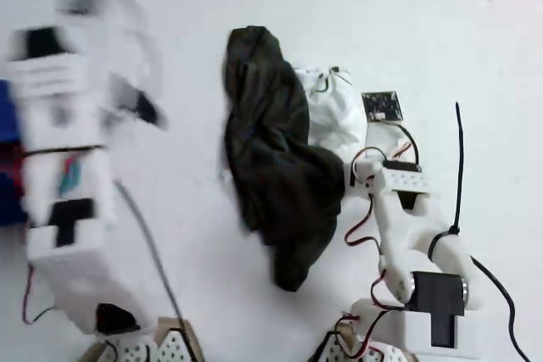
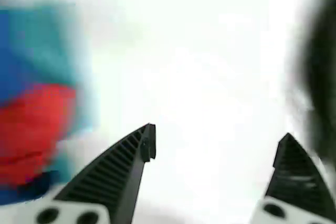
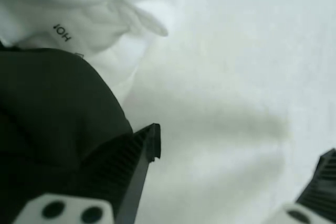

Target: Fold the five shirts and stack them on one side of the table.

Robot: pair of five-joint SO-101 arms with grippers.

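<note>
Here, right claw (image 3: 239, 153) spread empty, black shirt (image 3: 52, 119) just beside one finger, left claw (image 2: 218, 145) spread too

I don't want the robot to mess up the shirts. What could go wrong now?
1. The dark shirt lies crumpled partly over the white shirt. The open right gripper is right beside both, so it might pinch them together.
2. The open left gripper is close to the coloured shirts at the table's side, so it could bump them out of place.
</note>
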